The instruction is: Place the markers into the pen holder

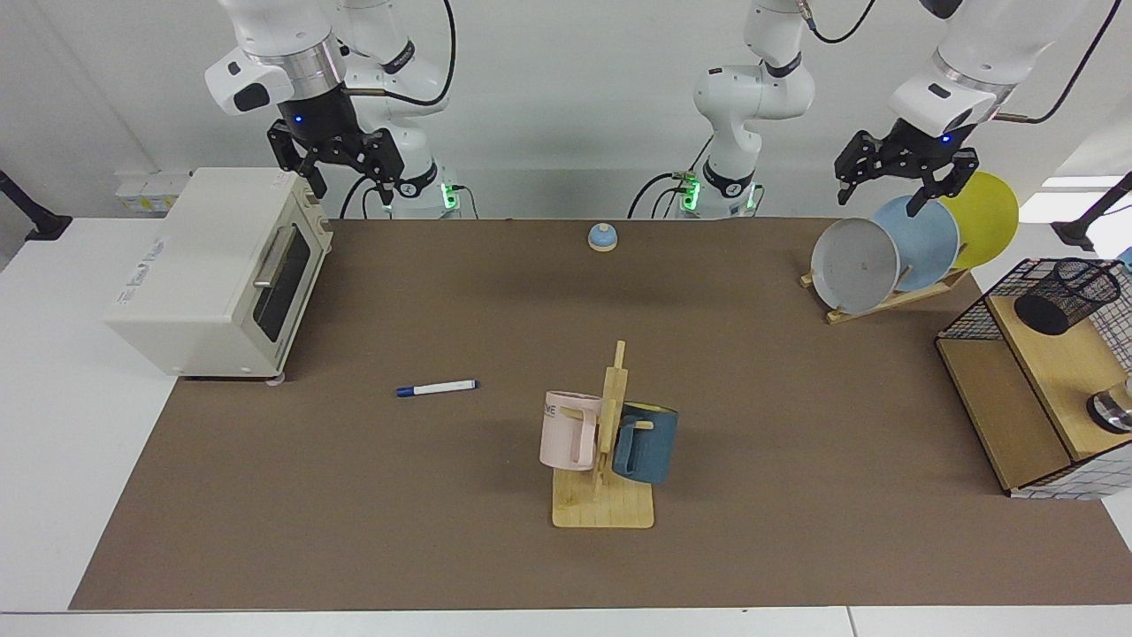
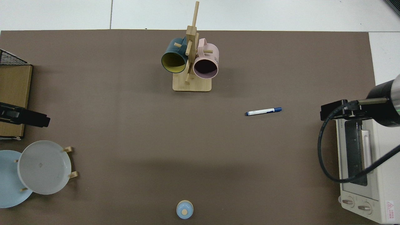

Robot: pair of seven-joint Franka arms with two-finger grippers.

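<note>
right pincer (image 1: pixel 348 180) spread above toaster oven (image 1: pixel 212 270), left pincer (image 1: pixel 887 192) spread over plates (image 1: pixel 893 248)

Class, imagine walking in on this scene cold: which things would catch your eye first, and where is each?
Probably the lone marker lying flat on the brown mat, between the toaster oven and the mug stand. Next, the two raised arms: the right gripper, fingers open, above the oven, and the left gripper, fingers open, above the plates. The pen holder sits tilted on the shelf at the far side.
</note>
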